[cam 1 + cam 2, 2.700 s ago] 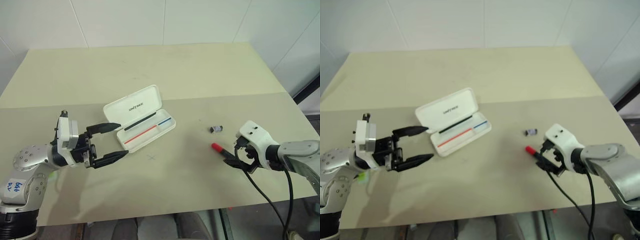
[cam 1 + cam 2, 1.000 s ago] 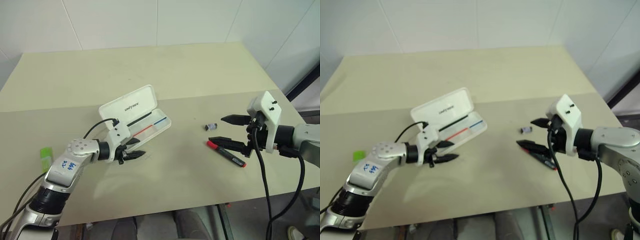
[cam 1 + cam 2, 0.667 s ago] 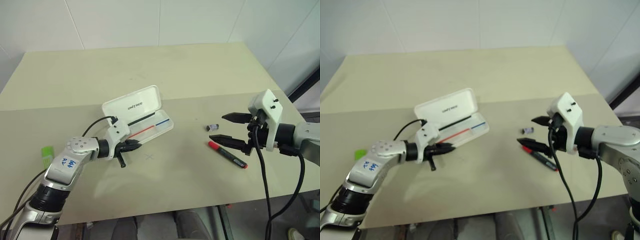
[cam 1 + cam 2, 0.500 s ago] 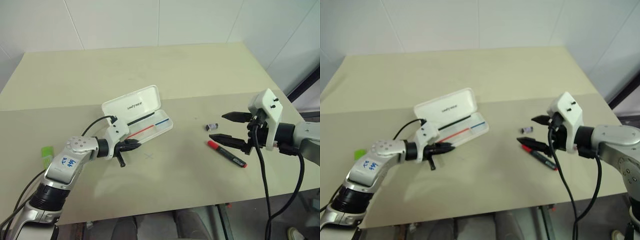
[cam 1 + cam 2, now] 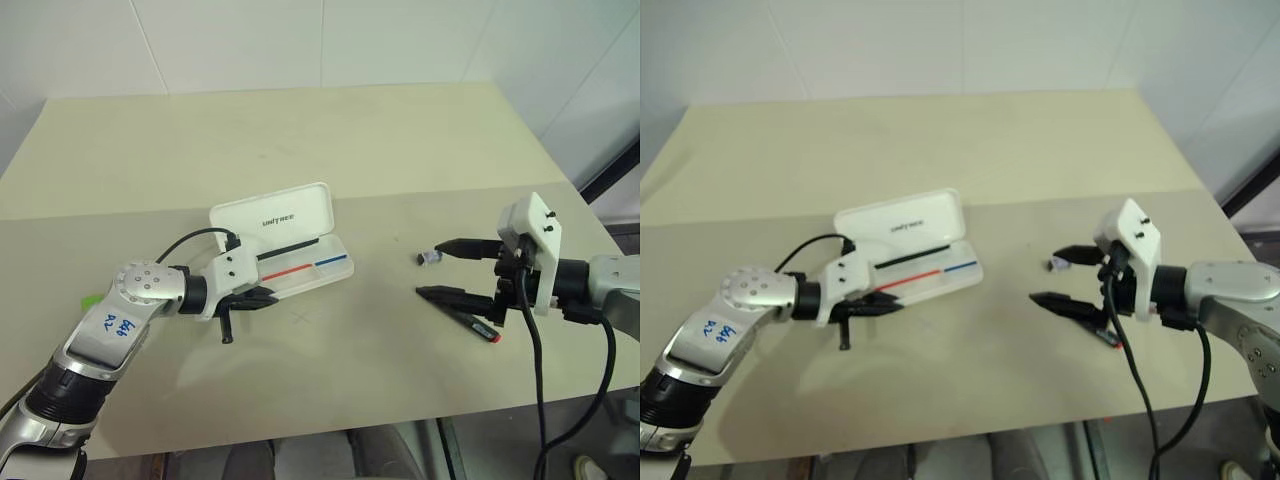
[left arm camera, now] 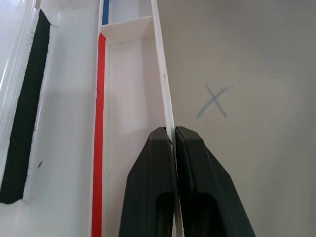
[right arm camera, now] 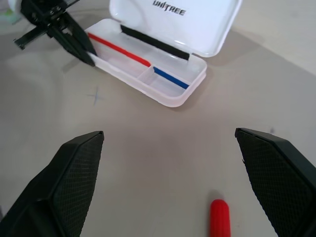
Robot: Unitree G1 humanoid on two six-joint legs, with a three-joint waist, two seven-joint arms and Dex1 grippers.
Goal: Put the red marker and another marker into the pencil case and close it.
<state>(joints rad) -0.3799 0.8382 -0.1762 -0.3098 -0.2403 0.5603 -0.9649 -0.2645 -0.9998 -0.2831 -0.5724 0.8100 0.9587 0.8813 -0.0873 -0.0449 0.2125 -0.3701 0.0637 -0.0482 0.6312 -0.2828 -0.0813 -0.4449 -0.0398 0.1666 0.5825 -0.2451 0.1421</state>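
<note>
The pencil case (image 5: 285, 247) lies open near the middle of the table (image 5: 330, 140), lid up, and I see no marker in its tray. My left claw (image 5: 262, 297) is squeezed tight on the thin front wall of the tray, at the corner nearest to me. In the left wrist view both black fingers (image 6: 153, 182) press that white wall between them. So I think I am turning the case on the table right now.

The red marker (image 5: 474, 322) lies flat on the table, well apart from the case, over on my right side. My right claw (image 5: 449, 270) is spread as wide as it goes and hangs over the marker. It holds nothing. In the right wrist view the red cap (image 7: 220, 217) sits between the two open fingers. A tiny dark piece (image 5: 429, 257) lies on the table near the upper finger; I leave that alone.

The green marker (image 5: 90, 300) just peeks out at the far left, behind my left arm.

So the step is: turn the pencil case straight with the left claw. I think the next move is to keep turning the case with the left claw while the right claw waits open. The red marker is thin and round, so it might roll if I bump it.
</note>
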